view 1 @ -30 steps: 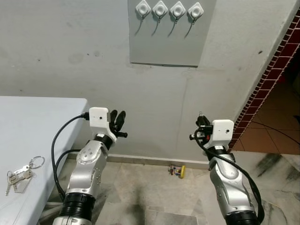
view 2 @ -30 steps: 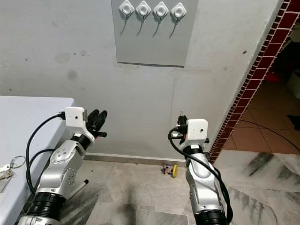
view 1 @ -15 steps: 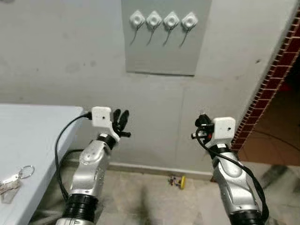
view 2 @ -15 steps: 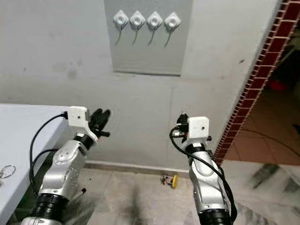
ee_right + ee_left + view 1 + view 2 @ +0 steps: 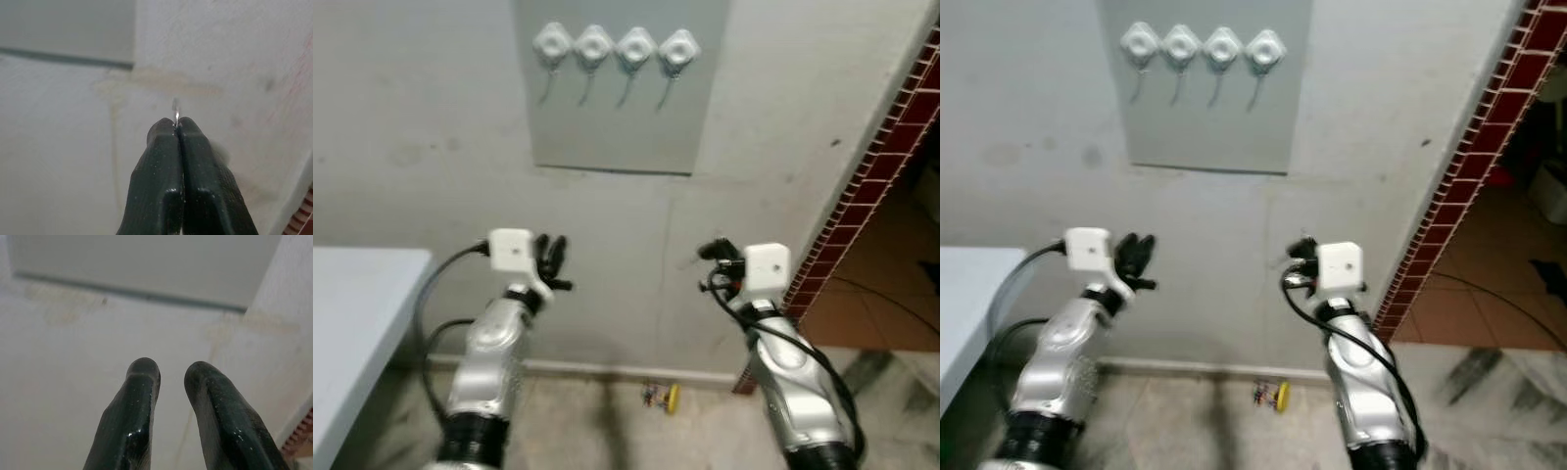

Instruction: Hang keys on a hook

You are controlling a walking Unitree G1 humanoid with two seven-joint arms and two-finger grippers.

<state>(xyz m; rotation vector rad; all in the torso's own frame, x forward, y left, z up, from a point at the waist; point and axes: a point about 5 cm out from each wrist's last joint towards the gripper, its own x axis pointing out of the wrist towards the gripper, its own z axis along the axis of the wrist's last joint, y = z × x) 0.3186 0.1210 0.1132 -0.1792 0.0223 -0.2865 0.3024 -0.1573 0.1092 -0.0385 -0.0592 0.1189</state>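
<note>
We face the grey panel on the wall, which carries a row of four white hooks along its top. Both arms are raised below the panel. The left gripper sits under the panel's left part, its two black fingers a little apart with nothing between them. The right gripper sits below and just right of the panel's right edge. Its fingers are pressed tight together on a thin, bright metal sliver that pokes out past the tips.

We cannot tell whether that sliver is the ring or blade of the keys; it is too small and too little of it shows. If it is, the keys are well below the hooks.

We judge keys to be light, hard and slick. A pinch this shallow could let them swivel or slip, so a grip on the ring itself, with its opening left free, would serve best for threading onto a hook. The hooks look thin, so the ring must come in squarely.

Far below the panel, on the floor by the wall, lies a small yellow object. A white table stands to the panel's lower left.
</note>
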